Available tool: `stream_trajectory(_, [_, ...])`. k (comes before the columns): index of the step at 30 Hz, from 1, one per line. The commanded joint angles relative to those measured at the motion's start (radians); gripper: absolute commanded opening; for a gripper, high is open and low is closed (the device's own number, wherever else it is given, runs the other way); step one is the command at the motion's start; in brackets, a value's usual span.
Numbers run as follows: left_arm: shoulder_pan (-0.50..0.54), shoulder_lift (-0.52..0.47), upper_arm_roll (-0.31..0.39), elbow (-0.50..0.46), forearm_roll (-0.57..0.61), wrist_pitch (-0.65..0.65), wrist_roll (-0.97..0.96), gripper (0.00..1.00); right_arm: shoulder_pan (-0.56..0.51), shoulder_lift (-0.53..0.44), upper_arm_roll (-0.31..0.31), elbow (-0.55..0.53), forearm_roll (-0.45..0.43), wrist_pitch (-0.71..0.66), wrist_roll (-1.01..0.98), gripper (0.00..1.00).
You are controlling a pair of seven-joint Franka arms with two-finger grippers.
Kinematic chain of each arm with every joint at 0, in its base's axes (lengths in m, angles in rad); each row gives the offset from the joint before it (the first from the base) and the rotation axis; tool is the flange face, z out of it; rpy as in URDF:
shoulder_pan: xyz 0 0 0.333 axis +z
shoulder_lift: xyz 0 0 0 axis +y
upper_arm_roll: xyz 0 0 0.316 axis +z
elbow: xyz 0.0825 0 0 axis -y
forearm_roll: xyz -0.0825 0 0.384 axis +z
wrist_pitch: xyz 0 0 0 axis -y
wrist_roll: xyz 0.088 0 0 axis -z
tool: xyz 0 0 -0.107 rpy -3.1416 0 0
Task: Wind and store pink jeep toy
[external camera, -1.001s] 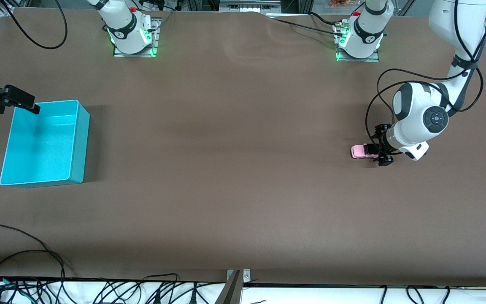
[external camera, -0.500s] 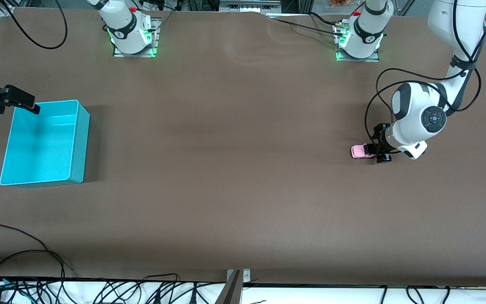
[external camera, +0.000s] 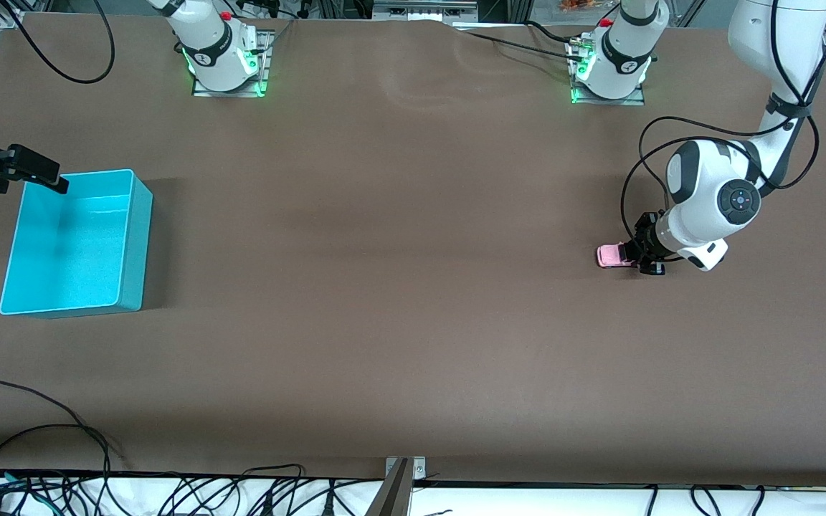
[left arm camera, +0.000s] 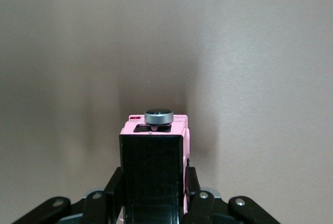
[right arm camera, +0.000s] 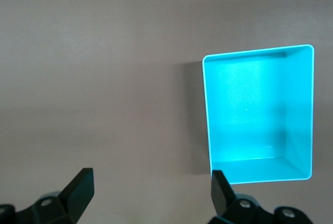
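The pink jeep toy [external camera: 610,256] sits on the brown table near the left arm's end. My left gripper [external camera: 644,256] is low at the jeep's rear, its fingers closed against the two sides of the black-roofed body. In the left wrist view the jeep [left arm camera: 153,169] fills the space between the fingers [left arm camera: 193,182], with its spare wheel [left arm camera: 158,116] at the end away from the camera. My right gripper [external camera: 29,168] hangs open and empty over the table beside the turquoise bin [external camera: 133,244], with fingers [right arm camera: 78,187] wide apart.
The turquoise bin [right arm camera: 208,120] is empty and stands at the right arm's end of the table. Both arm bases [external camera: 223,54] stand along the table edge farthest from the front camera. Cables [external camera: 33,430] lie along the nearest edge.
The left gripper's fingers have closed in on the jeep's rear. The jeep has stayed in place. The right arm has not moved.
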Motion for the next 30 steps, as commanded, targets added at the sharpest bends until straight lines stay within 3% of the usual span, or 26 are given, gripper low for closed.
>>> stream_trajectory(1, [-0.009,-0.044,-0.010,0.030,0.014,-0.038,-0.057,0.08,-0.001,0.004,0.005,0.017,-0.007,-0.017,-0.011,1.00])
stream_trajectory(10, [-0.031,-0.042,-0.094,0.048,0.030,-0.042,-0.180,0.08,-0.001,0.004,0.005,0.017,-0.007,-0.017,-0.011,1.00])
stream_trajectory(30, [-0.230,0.024,-0.100,0.045,0.031,0.066,-0.395,0.08,-0.001,0.004,0.005,0.017,-0.007,-0.017,-0.011,1.00])
